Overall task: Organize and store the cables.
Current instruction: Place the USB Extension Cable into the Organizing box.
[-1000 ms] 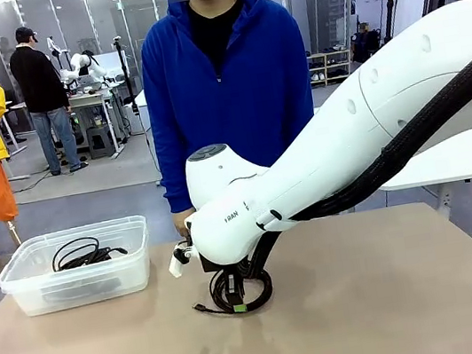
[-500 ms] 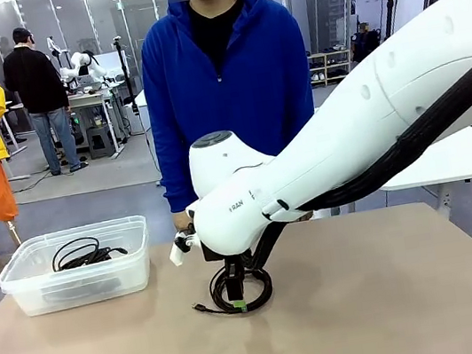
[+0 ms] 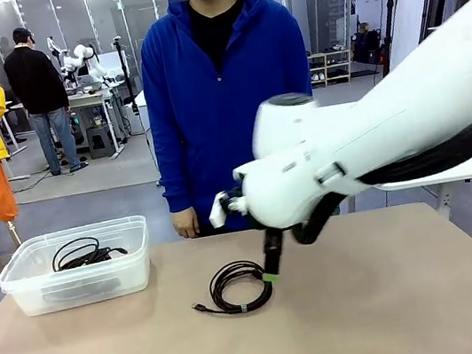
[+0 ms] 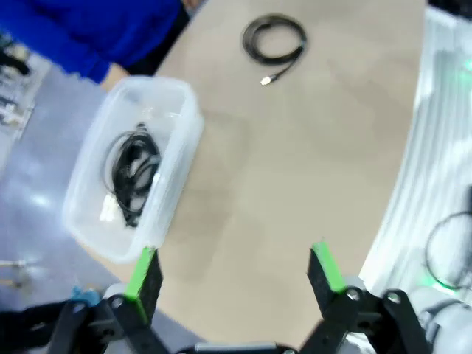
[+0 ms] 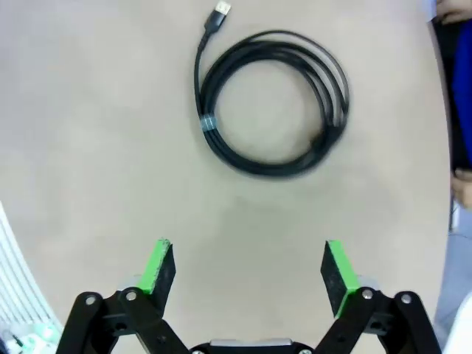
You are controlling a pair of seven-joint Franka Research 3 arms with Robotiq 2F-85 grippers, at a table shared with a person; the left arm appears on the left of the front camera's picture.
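A thin black cable point(image 3: 240, 286) wound into a loop lies flat on the tan table, with a small plug at its left end. In the right wrist view the same loop point(image 5: 273, 103) lies ahead of my right gripper point(image 5: 248, 270), which is open and holds nothing. From the front, that gripper point(image 3: 271, 266) hangs just above the loop's right edge. More coiled black cables point(image 3: 82, 253) sit in a clear plastic bin point(image 3: 21, 296) at the table's left. My left gripper point(image 4: 234, 270) is open and empty, high above the table, looking down on the bin point(image 4: 184, 147) and the loop point(image 4: 274, 40).
A person in a blue hoodie point(image 3: 227, 89) stands at the far edge, one hand point(image 3: 185, 224) down by the table. The big white right arm point(image 3: 391, 134) spans the right half of the front view. Bare tabletop point(image 3: 400, 304) lies to the front and right.
My right arm has risen off the loop and swung to the right. The loop stays flat on the table, now uncovered. The bin and its cables have not moved.
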